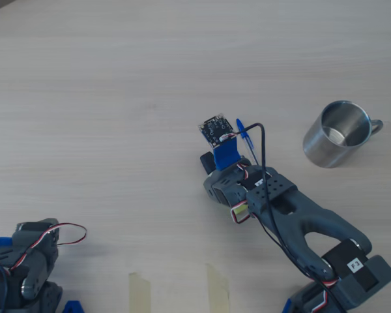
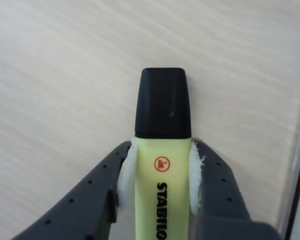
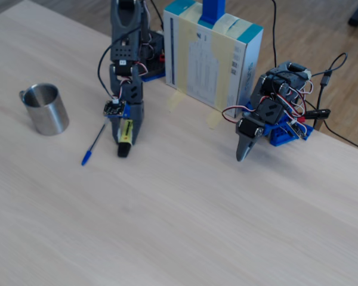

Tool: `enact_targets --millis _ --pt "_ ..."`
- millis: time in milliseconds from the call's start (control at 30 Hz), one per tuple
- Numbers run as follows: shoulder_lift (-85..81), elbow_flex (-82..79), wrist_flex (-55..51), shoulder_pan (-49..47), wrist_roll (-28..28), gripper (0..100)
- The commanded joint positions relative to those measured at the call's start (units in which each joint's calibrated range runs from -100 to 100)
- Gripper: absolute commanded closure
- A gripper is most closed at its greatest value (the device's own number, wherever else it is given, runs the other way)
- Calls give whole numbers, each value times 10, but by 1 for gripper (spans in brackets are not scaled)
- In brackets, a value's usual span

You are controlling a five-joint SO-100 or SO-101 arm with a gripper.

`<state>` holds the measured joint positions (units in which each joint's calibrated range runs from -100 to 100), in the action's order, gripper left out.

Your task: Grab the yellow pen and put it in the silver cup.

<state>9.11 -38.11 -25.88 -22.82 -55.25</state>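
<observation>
The yellow pen is held in the gripper, nearly flat at the table; the carry to the silver cup is not yet made.

In the wrist view, the yellow pen (image 2: pixel 163 170) is seen clamped between the two padded fingers (image 2: pixel 126 172) of the gripper (image 2: pixel 160 177), the jaws being closed narrowly on its yellow body just behind the black cap. In the fixed view the pen (image 3: pixel 125 136) is held nearly flat, cap pointing away from the arm, at or just above the table (image 3: pixel 185 202); contact cannot be told. A blue-capped ballpoint (image 3: pixel 93 145) is seen just beside it. Farther off, the silver cup (image 1: pixel 337 134) is found standing upright and empty, apart from the gripper. The grasp step is judged done. A lift clear of the table is called for next, then a swing over the cup's open mouth before release.
</observation>
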Motion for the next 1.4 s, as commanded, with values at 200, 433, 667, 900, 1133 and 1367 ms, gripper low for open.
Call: enact_targets --millis 200,433,667,900,1133,1367 --pt "-8 -9 -6 -4 -10 98" --pt "-8 -9 -6 -4 -9 98" --pt "-9 -9 -6 -4 -7 98" --pt "-34 -9 -9 -6 -6 98" --pt "-114 -34 -8 -8 -6 98" --pt "-201 -66 -7 -9 -6 98"
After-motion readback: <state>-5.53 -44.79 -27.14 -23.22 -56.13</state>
